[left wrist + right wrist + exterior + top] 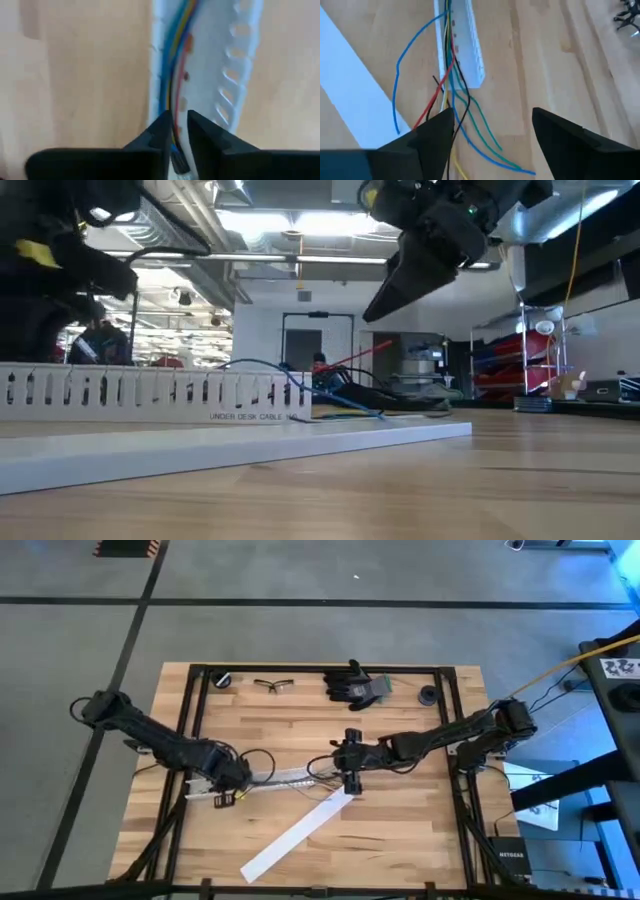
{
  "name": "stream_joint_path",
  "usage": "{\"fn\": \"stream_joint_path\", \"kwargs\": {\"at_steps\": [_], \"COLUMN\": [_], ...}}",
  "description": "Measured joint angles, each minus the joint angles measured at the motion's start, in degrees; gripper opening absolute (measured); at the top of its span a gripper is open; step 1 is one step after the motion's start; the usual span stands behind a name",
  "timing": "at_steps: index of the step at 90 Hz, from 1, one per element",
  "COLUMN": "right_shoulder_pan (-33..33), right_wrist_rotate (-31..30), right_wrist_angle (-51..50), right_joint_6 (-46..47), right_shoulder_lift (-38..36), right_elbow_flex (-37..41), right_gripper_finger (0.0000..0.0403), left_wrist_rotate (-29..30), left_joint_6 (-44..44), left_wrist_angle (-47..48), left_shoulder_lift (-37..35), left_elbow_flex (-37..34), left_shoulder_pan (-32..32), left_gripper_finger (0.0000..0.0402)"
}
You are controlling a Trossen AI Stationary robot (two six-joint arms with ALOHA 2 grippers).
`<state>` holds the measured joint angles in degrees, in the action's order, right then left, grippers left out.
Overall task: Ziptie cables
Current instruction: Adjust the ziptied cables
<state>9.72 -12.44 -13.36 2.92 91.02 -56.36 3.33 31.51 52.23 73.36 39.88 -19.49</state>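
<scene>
- Cables: thin blue, red, green, yellow and black wires lying inside the slotted white channel near table centre. Loose ends splay out past the channel's end onto the wooden table.
- Left gripper: at the channel's left end, low over it, fingers nearly closed around the wire bundle, clamping the cables.
- Right gripper: above the splayed wire ends at the channel's right end, jaws wide apart, grasping nothing. Low view shows it raised off the table.
- Flat white cover strip: lies diagonally on the table, in front of the channel.
- Far edge of table: safety glasses, black gloves.
</scene>
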Motion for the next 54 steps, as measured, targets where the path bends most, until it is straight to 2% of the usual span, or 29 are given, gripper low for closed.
{"fn": "stream_joint_path", "kwargs": {"at_steps": [9,15,25,41,54], "right_shoulder_pan": [0.0,0.1,1.5,5.3,6.4], "right_wrist_rotate": [0.3,3.0,6.8,4.5,-0.4], "right_wrist_angle": [0.5,0.8,9.0,19.2,21.0], "right_joint_6": [1.0,2.8,4.0,-1.7,-0.4], "right_shoulder_lift": [0.7,1.0,2.3,9.8,12.5], "right_elbow_flex": [0.0,0.1,0.6,0.9,0.8], "right_gripper_finger": [0.0253,0.0253,0.0253,0.0253,0.0253], "left_wrist_rotate": [0.1,0.1,0.7,2.9,3.3], "left_joint_6": [-2.5,-4.9,-5.7,-8.7,-9.4], "left_wrist_angle": [-3.6,-5.5,-8.8,-18.2,-23.3], "left_shoulder_lift": [0.0,0.0,0.0,0.1,0.2], "left_elbow_flex": [0.0,0.0,-0.1,-1.7,-2.9], "left_shoulder_pan": [1.9,2.9,3.6,3.5,3.5], "left_gripper_finger": [0.0109,0.0130,0.0152,0.0162,0.0156]}}
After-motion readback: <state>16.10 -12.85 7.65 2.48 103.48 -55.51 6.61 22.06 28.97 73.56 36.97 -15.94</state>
